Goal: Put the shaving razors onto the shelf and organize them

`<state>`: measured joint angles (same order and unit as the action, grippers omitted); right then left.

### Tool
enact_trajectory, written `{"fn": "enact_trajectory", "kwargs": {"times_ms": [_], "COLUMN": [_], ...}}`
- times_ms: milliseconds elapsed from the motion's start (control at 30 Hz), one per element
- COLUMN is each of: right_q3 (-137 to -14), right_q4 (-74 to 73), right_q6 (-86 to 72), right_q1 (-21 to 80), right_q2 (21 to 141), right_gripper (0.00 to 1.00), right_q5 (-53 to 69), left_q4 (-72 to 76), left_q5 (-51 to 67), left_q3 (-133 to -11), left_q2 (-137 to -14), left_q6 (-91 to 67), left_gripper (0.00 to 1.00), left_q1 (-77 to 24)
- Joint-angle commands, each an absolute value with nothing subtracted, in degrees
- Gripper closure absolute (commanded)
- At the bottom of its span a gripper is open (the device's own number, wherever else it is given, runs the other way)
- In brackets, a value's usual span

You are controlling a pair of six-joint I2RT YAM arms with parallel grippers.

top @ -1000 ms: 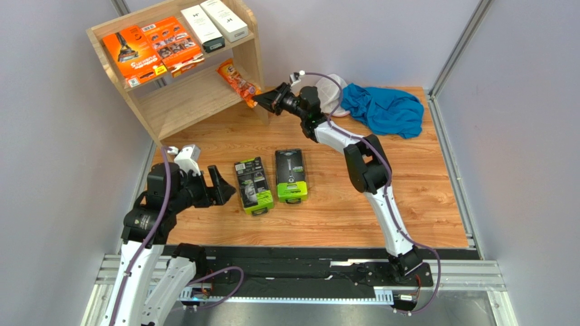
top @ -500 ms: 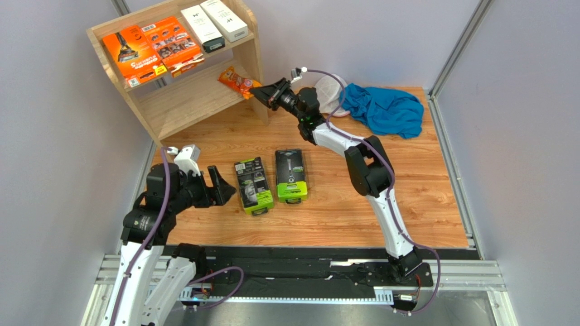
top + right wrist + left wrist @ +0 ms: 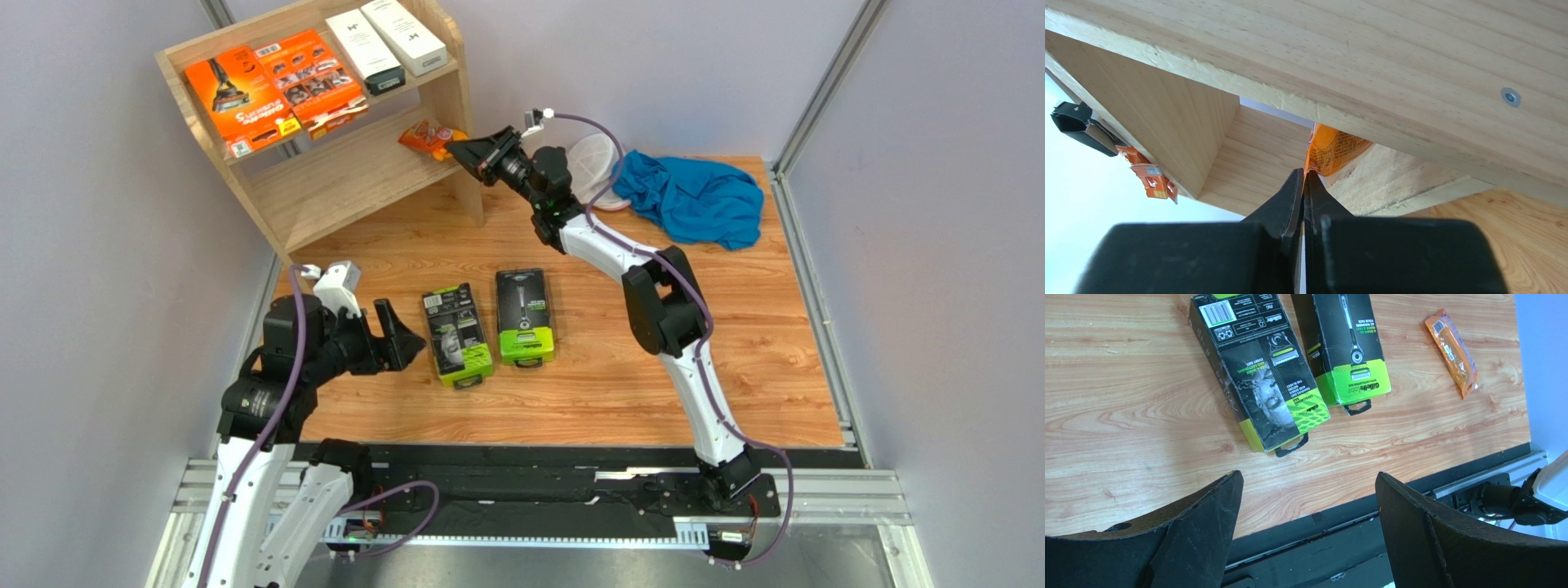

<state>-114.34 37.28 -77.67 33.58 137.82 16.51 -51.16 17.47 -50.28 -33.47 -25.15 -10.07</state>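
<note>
Firmly clamped by the right gripper, the small orange packet pokes past the shelf's right panel, over its bare lower plank; the left gripper gapes.

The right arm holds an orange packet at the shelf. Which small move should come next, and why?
Probably carry the packet a little deeper over the shelf's lower plank before releasing. The right fingers are shut on its end, and the wrist view shows it just past the side panel, so letting go now may leave it at the edge.
</note>
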Motion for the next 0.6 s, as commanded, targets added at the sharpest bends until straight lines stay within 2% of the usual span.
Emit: {"fn": "enact_trajectory", "kwargs": {"times_ms": [0, 67, 167, 300, 433, 533, 567], "right_q3": [-117.8, -117.4, -116.7, -114.6, -117.6, -117.4, -116.2], "right_q4": [36.0, 35.0, 33.0, 31.5, 29.0, 25.2, 25.2], "right_q6": [-75.9, -75.8, -75.6, -75.8, -75.8, -75.0, -74.8], "right_q1": [34.0, 34.0, 34.1, 34.3, 34.4, 34.6, 34.6], "right_q2": [137.4, 137.1, 136.8, 136.0, 137.1, 136.9, 136.2], "right_gripper": [0.91, 0.84, 0.79, 0.76, 0.70, 0.61, 0.52], "right_q5": [14.9, 15.0, 15.5, 15.0, 16.6, 18.4, 18.4], "left_q4": [-49.5, -49.4, -49.4, -49.3, -49.4, -49.3, -49.3], "left_q5": [18.4, 18.6, 18.7, 18.7, 18.9, 18.9, 18.9], "left_q3": [-49.7, -49.7, -49.7, -49.7, -49.7, -49.7, -49.7], "left_q2": [-32.9, -32.9, -32.8, -32.7, -32.8, -32.7, -32.8], "left_q6": [-24.2, -24.2, -24.1, -24.1, -24.1, -24.0, -24.1], "left_gripper": [0.12, 0.12, 0.12, 0.12, 0.12, 0.12, 0.12], "left_q1": [-9.8, -9.8, -9.8, -9.8, -9.8, -9.8, -9.8]}}
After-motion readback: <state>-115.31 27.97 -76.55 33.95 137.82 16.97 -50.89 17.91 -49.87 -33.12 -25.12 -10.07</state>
